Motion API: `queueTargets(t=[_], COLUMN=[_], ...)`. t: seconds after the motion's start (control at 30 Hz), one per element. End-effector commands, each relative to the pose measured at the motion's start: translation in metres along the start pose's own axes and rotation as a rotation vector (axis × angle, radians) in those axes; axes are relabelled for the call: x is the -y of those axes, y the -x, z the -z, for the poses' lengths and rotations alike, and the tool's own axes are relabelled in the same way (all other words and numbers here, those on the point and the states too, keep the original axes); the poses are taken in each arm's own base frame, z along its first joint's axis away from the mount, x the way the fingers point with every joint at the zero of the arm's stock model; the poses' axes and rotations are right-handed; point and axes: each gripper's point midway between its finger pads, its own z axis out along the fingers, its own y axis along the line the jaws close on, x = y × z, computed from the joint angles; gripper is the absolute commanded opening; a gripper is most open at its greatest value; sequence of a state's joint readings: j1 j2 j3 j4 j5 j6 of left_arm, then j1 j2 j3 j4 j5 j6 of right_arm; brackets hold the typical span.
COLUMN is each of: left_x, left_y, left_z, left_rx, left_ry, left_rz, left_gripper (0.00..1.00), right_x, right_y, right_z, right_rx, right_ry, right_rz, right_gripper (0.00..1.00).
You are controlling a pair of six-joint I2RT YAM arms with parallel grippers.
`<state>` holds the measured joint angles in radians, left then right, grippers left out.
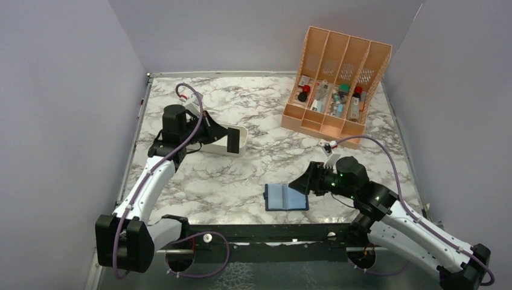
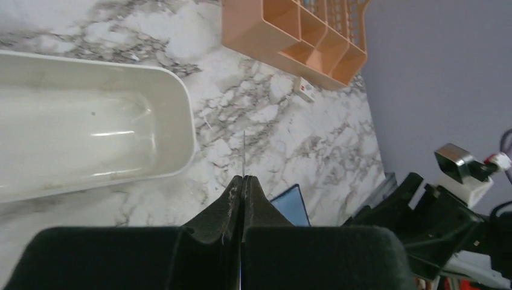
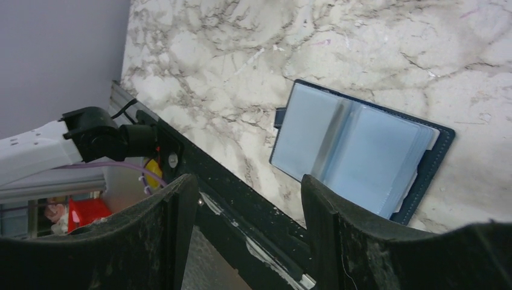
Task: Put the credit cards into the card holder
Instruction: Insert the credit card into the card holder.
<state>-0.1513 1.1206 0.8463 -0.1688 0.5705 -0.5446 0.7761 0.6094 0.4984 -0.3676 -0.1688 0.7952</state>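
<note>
The card holder [image 1: 285, 197] lies open near the table's front edge, a navy case with pale blue inner pockets; it also shows in the right wrist view [image 3: 356, 148]. My left gripper [image 1: 223, 139] is shut on a dark credit card [image 1: 232, 140], held upright over the right end of the white tray. In the left wrist view the gripper [image 2: 243, 179] shows the card edge-on as a thin line [image 2: 243, 154]. My right gripper [image 1: 304, 182] is open and empty just right of the holder, well above the table top. No other cards show.
A white oblong tray [image 1: 243, 134] sits at left centre; its inside looks bare in the left wrist view [image 2: 90, 121]. An orange slotted organizer [image 1: 338, 84] with small items stands at the back right. A black rail [image 1: 272, 232] runs along the front edge.
</note>
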Motion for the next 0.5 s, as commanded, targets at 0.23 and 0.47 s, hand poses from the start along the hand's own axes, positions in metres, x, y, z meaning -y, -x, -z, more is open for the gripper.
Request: queueTargets(t=[0.23,0.47], left_x=[0.068,0.069], left_y=[-0.064,-0.110], left_z=[-0.020,-0.034], left_rx=[-0.015,-0.038], left_ry=[-0.218,-0.194], left_rz=[0.116,0.174], left_gripper=[0.00,0.00], right_x=[0.075,0.092], right_y=[-0.015,-0.023], right_z=[-0.019,-0.028], right_rx=[-0.053,-0.086], right_ry=[-0.357,-0.431], right_rz=[0.006,0.007], right_gripper=[0.65,0.55])
